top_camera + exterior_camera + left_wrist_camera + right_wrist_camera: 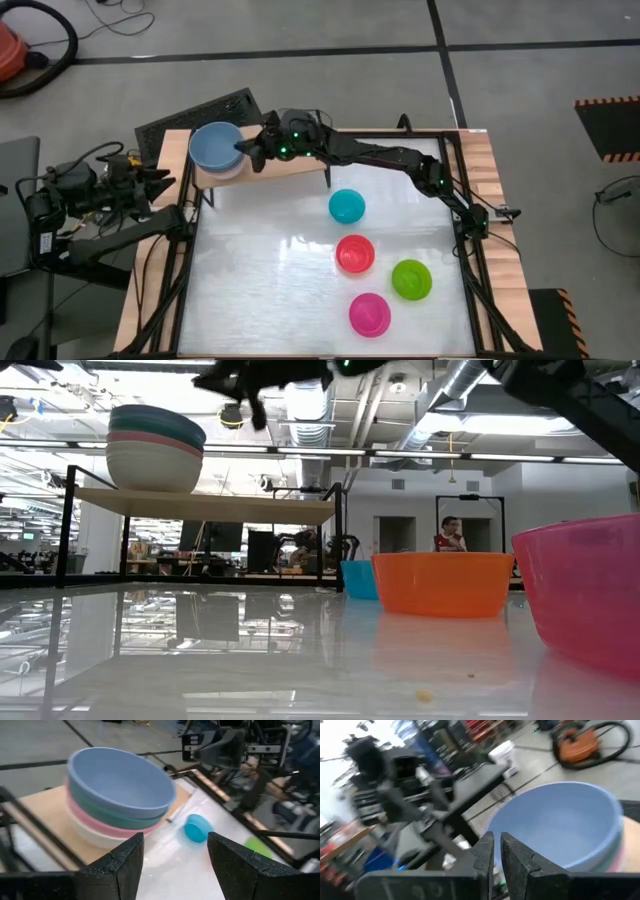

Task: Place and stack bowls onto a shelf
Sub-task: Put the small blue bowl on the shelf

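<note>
Four big plastic bowls (216, 148) sit nested on our light-wood shelf (290, 168), light blue on top, saving room. Our right gripper (248, 152) hangs beside that stack's rim, jaws nearly closed on nothing. Left gripper (174, 865) waits off-table, jaws spread. Four small bowls (347, 206) remain on the tabletop.

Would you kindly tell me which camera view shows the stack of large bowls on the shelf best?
The left wrist view: the stack of large bowls shows its layers and the open light-blue top. The low view gives a side profile, the high view mostly the top bowl, the right wrist view a blurred rim.
</note>
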`<act>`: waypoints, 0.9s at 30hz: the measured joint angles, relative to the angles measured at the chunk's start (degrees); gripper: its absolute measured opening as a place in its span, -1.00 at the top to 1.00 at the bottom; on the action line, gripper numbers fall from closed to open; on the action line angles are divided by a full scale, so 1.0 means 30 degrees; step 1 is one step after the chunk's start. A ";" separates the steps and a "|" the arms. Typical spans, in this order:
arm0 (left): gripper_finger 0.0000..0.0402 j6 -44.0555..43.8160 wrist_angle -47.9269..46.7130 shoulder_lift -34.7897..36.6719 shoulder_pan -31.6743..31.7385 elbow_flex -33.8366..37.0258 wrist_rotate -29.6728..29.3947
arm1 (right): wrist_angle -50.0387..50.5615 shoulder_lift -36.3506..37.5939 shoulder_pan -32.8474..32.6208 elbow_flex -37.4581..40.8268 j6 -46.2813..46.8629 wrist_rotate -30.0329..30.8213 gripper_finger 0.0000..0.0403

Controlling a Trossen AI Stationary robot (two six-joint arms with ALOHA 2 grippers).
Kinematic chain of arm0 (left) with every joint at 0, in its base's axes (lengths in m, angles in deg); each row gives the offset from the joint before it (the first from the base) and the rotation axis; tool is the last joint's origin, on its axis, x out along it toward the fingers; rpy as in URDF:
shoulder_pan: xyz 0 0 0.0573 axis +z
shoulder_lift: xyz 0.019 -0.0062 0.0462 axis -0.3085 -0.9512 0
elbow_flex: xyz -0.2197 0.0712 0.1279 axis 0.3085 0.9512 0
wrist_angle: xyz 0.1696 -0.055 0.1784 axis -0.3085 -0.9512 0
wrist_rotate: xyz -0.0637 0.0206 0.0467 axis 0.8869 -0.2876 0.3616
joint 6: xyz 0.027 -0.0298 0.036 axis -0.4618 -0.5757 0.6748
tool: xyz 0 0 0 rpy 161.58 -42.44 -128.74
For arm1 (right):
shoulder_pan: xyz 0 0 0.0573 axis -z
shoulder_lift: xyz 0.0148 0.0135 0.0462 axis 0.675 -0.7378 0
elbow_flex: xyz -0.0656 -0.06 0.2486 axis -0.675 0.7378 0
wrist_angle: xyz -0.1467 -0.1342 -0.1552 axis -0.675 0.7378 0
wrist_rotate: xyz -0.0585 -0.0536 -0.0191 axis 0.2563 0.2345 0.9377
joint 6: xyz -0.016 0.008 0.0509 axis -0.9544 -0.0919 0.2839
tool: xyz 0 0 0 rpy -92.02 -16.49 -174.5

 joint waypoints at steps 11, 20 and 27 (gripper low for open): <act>-0.01 -0.1069 0.2700 0.0000 0.0000 0.0000 0.2415 | 1.4168 0.7256 -0.1285 -0.0396 -0.1916 -0.0353 0.71; -0.01 -0.1076 0.4945 0.0000 0.0000 0.0751 0.2291 | 2.3968 1.2671 -0.3164 -0.0424 -0.0570 0.1980 0.71; -0.01 -0.2018 0.5959 -0.0074 0.0000 0.2562 0.2811 | 2.7823 1.4203 -0.7482 0.0514 0.3473 0.5732 0.71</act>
